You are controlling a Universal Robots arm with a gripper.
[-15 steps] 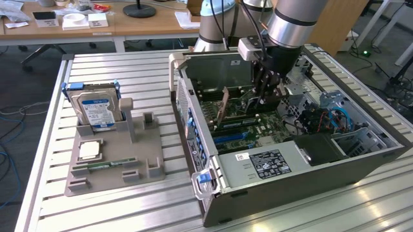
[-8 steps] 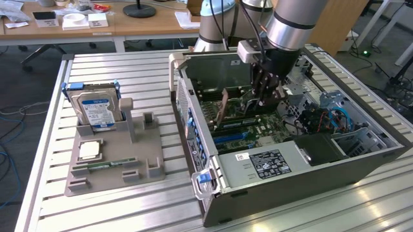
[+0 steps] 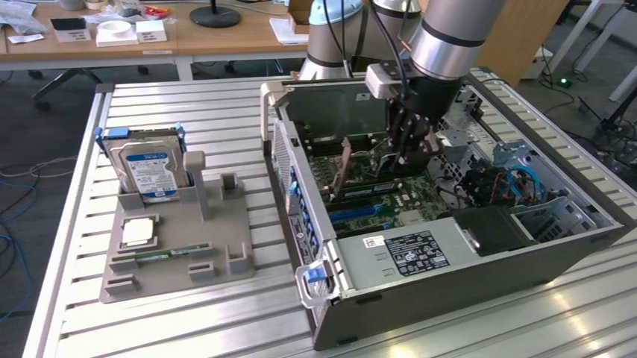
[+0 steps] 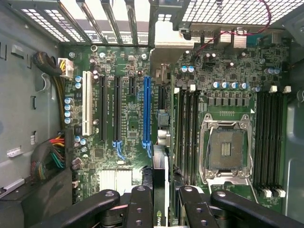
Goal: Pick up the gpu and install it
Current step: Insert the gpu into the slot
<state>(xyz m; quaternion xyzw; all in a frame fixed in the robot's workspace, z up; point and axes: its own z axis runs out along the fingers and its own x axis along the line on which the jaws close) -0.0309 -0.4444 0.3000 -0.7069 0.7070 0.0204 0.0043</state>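
Inside the open computer case (image 3: 438,276) on a slatted bench (image 3: 199,321), the gripper (image 4: 165,194) appears clamped on the gpu (image 4: 159,171), edge-down beneath it, long axis parallel to the blue slot (image 4: 146,109) just beside.

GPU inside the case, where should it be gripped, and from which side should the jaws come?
Take the gpu by its top long edge, from straight above, jaws closing across its two flat faces. It stands on edge over the motherboard slots, leaving that edge free; the gripper holds it this way.
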